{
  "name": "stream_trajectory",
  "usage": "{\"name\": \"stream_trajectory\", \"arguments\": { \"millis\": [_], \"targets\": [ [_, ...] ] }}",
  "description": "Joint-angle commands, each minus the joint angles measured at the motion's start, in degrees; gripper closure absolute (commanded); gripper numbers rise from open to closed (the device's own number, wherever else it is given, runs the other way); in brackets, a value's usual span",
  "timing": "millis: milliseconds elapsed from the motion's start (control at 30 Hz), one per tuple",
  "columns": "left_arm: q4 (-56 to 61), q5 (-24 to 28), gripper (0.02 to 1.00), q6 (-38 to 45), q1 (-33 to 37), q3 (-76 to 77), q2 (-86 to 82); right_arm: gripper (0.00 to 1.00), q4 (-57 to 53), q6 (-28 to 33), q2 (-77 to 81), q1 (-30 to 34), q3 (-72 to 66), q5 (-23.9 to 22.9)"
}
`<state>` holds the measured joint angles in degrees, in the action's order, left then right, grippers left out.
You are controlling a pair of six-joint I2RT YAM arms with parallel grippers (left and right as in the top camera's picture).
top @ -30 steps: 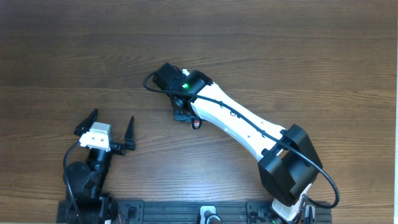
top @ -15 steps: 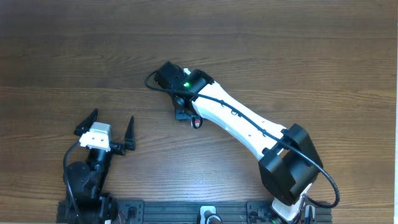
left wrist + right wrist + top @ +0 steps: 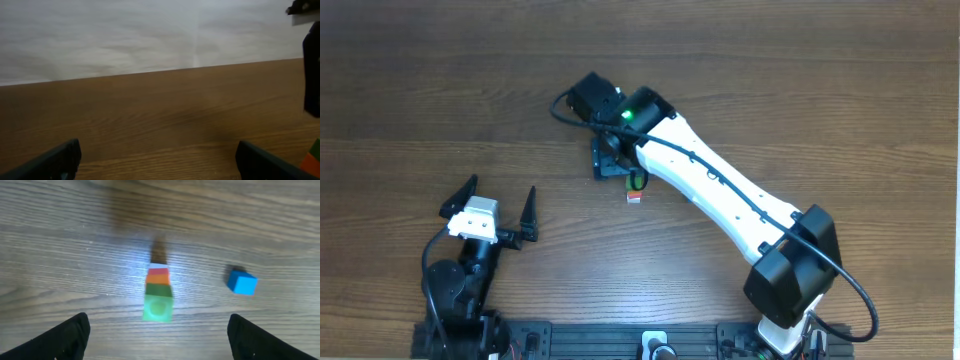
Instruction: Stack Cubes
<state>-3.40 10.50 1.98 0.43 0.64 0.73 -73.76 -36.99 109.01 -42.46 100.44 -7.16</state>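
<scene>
Your right hand point(image 3: 157, 325) has lifted off the stack point(image 3: 159, 296) since a second ago and hangs above it spread wide and empty, so green, orange and red look placed, and I judge only the blue cube point(image 3: 242, 281), lying apart on the tabletop point(image 3: 60, 255), remains.

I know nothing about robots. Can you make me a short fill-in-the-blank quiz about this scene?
On the stack, the top cube is ____.
The lone cube beside it is ____.
The right gripper, above the stack, has its fingers ____.
Missing words: green; blue; open.
</scene>
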Motion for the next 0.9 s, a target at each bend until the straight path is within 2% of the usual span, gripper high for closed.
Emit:
{"name": "stream_trajectory", "arguments": {
  "millis": [33, 400, 767, 900],
  "targets": [
    [-0.1, -0.3, 0.02, 0.8, -0.2, -0.3, -0.3, 0.139, -3.9, 2.7, -1.4, 5.8, 1.0, -0.1],
    [0.0, -0.3, 0.018, 0.8, -0.2, -0.3, -0.3, 0.156, -4.6, 9.6, -1.4, 13.9, -2.7, 3.2],
    [-0.1, -0.3, 0.018, 0.8, -0.2, -0.3, -0.3, 0.174, 10.6, 12.4, -1.7, 17.1, -21.6, 9.1],
    [-0.1, -0.3, 0.018, 0.8, -0.2, -0.3, -0.3, 0.174, 14.4, 12.5, -1.7, 18.3, -25.7, 9.3]
  ]
}}
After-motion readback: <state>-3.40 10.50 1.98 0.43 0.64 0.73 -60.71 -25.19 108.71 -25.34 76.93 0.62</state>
